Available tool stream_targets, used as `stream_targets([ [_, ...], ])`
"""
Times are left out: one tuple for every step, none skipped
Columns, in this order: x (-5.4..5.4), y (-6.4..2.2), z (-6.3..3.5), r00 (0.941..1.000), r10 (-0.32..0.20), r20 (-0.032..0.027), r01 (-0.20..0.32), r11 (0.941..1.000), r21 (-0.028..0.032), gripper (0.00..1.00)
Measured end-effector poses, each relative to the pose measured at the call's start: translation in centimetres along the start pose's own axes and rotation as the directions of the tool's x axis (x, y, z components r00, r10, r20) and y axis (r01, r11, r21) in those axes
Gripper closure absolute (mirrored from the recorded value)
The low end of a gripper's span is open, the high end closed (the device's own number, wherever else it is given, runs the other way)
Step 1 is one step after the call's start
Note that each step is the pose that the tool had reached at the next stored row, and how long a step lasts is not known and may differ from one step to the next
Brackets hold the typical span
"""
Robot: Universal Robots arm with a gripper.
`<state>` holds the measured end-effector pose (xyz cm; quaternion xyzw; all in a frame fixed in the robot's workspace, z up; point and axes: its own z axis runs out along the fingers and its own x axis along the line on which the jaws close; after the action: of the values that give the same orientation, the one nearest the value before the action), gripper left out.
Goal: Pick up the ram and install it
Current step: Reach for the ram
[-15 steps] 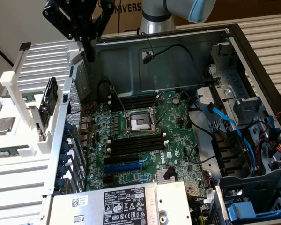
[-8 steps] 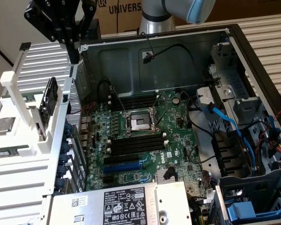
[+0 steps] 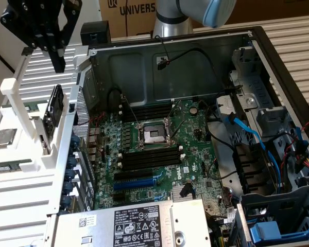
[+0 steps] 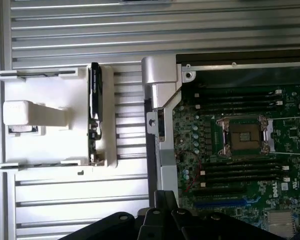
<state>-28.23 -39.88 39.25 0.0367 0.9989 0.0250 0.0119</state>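
In the exterior view the gripper [image 3: 50, 49] hangs at about 11 o'clock, above the white ribbed bench and outside the open computer case [image 3: 257, 38]. It carries nothing. From these angles I cannot tell whether the pincer is apart or together.

The ram [image 3: 10, 166] is a narrow green strip resting in the white holder [image 3: 46, 170] at about 8 o'clock in that view. It lies well apart from the gripper, roughly at its 7 o'clock, and has not yet been picked up. A loose silver processor chip [image 3: 4, 136] lies near it, at its 12 o'clock. A dark card [image 3: 54, 110] stands tilted on edge in the same holder, beside the case wall.

Inside the case the motherboard [image 3: 195, 154] lies flat, with the processor socket [image 3: 152, 135] near the middle. Long black memory slots [image 3: 149, 157] with white end clips run at 6 o'clock and 12 o'clock of the socket. A blue slot [image 3: 139, 181] sits further toward 6 o'clock, and blue cables [image 3: 247, 128] run at 3 o'clock
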Motion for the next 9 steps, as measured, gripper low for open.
stream_targets([
  [0.5, -0.03, -0.01, 1.0, 0.0, 0.0, 0.0, 1.0, 0.0, 0.9],
  [0.9, -0.07, -0.03, 1.0, 0.0, 0.0, 0.0, 1.0, 0.0, 0.9],
  [1.4, -0.1, -0.04, 1.0, 0.0, 0.0002, 0.0, 1.0, 0.0, 0.9],
  [1.8, -0.13, -0.05, 1.0, 0.0, 0.0002, 0.0, 1.0, 0.0, 0.9],
  [2.3, -0.17, -0.05, 1.0, 0.0, 0.0003, 0.0, 1.0, 0.0, 0.9],
  [2.8, -0.2, -0.07, 1.0, 0.0, 0.0003, 0.0, 1.0, 0.0001, 0.9],
  [3.2, -0.23, -0.08, 1.0, 0.0, 0.0003, 0.0, 1.0, 0.0001, 0.9],
  [3.7, -0.27, -0.09, 1.0, 0.0, 0.0005, 0.0, 1.0, -0.0001, 0.9],
  [4.1, -0.3, -0.1, 1.0, 0.0, 0.0006, 0.0, 1.0, -0.0001, 0.9],
])
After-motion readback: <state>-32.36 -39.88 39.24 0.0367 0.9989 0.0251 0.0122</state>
